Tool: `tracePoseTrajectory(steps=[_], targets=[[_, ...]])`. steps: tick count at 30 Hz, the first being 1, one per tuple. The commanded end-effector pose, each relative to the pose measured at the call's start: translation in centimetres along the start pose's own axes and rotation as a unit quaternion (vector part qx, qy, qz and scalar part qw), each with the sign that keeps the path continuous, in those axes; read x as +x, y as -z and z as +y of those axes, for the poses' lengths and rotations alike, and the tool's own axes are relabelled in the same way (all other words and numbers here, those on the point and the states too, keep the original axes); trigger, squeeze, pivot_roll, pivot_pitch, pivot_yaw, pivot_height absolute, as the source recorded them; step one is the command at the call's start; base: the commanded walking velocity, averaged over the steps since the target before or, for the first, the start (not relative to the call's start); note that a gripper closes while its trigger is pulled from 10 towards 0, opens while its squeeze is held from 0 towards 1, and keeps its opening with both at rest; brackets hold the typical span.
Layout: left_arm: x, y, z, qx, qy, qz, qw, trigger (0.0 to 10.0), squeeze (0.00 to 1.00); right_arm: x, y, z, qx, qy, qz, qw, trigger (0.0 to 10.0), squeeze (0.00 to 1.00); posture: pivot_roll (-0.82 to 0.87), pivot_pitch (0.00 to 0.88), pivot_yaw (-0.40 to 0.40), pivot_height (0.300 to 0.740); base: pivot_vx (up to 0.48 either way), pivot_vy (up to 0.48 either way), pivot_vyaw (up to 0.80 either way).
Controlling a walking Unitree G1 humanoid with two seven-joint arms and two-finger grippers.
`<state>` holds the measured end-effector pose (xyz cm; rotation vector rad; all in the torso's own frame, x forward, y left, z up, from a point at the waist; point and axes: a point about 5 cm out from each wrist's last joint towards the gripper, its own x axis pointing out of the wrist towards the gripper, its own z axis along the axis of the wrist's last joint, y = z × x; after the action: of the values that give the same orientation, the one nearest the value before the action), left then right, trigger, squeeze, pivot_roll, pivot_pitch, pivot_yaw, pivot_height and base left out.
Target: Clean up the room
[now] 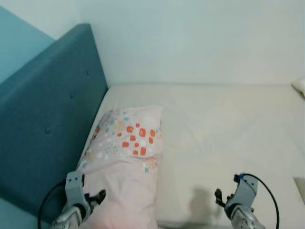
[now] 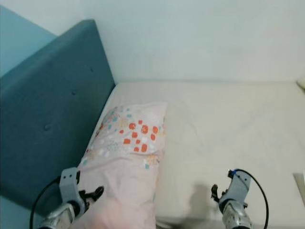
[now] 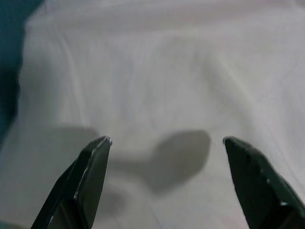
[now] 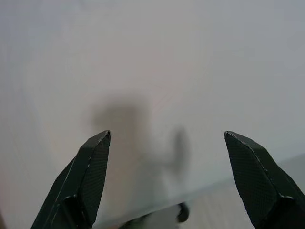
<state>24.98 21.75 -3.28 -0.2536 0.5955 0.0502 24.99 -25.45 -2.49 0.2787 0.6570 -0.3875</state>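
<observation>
Pillow (image 1: 125, 157) lies at the head end of the bed (image 1: 224, 138), along the teal padded headboard (image 1: 47, 124). Its cover is pale pink, with a patch of orange, teal and white spots on the half farther from the robot. The near half is plain pink and reaches to the bed's front edge. One long side sits close against the headboard; the other side rests on the cream sheet.

The left pincer (image 1: 94, 198) hovers low over the near end of the pillow, beside the headboard. In the left wrist view its two black fingers (image 3: 88, 176) are spread wide apart, with soft creased pink fabric and a shadow between them, and nothing held. Whether the tips touch the fabric cannot be told.

The right pincer (image 1: 220, 196) is over the bare sheet near the front edge of the bed, well apart from the pillow. In the right wrist view its fingers (image 4: 90, 174) are also spread wide, holding nothing, above smooth cream cloth on which the pincer's own shadow falls. The front edge of the mattress runs across that view below the shadow.

The rest of the bed stretches away to the white wall (image 1: 200, 38), lightly wrinkled. At the far right edge of the head views a small pale thing (image 1: 299, 87) rests on the bed; too little of it shows to tell what it is.
</observation>
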Motion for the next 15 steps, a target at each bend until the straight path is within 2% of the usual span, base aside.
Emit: tracePoseTrajectory(steps=[1, 6, 15], targets=[[-0.2, -0.2, 0.9, 0.017, -0.024, -0.004, 1.0, 10.0, 0.0, 0.0, 0.3, 0.2, -0.006, -0.006, 0.009, 1.0, 10.0, 0.0, -0.08, 0.102, 0.103, 0.74, 0.0, 0.0, -0.71], [-0.5, -0.6, 2.2, 0.035, -0.07, -0.009, 0.997, 10.0, 0.0, 0.0, 0.5, 0.6, -0.01, -0.018, 0.012, 1.0, 10.0, 0.0, -0.08, 0.104, 0.104, 0.74, 0.0, 0.0, -0.71], [-0.6, -0.8, 2.5, 0.056, -0.092, -0.011, 0.994, 10.0, 0.0, 0.0, 0.5, 0.8, -0.016, -0.024, 0.011, 1.0, 10.0, 0.0, -0.08, 0.107, 0.106, 0.74, 0.0, 0.0, -0.71]])
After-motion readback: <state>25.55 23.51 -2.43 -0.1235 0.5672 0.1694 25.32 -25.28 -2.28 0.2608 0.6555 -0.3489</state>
